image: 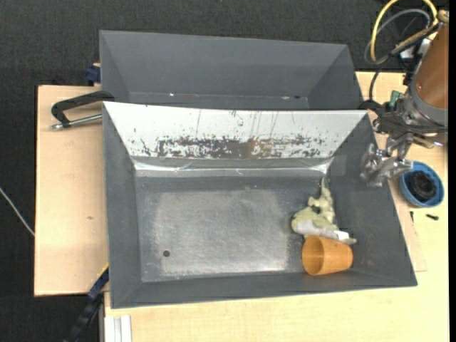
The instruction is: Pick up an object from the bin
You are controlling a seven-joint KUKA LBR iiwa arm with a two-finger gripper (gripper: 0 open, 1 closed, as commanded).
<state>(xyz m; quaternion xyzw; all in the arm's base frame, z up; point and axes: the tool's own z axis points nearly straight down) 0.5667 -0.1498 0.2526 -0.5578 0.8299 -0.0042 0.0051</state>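
- The gripper hangs at the right side of the bin, above its sloped right wall.
- Whether it is wide or narrow, I cannot tell; nothing can be made out in it.
- An orange cup lies on its side in the near right corner of the floor.
- A pale toy figure lies just behind the cup, touching it.
- Both rest on the floor, apart from the gripper.
- Judged so, the pick is not yet made: descent, grasp and lift are all left.
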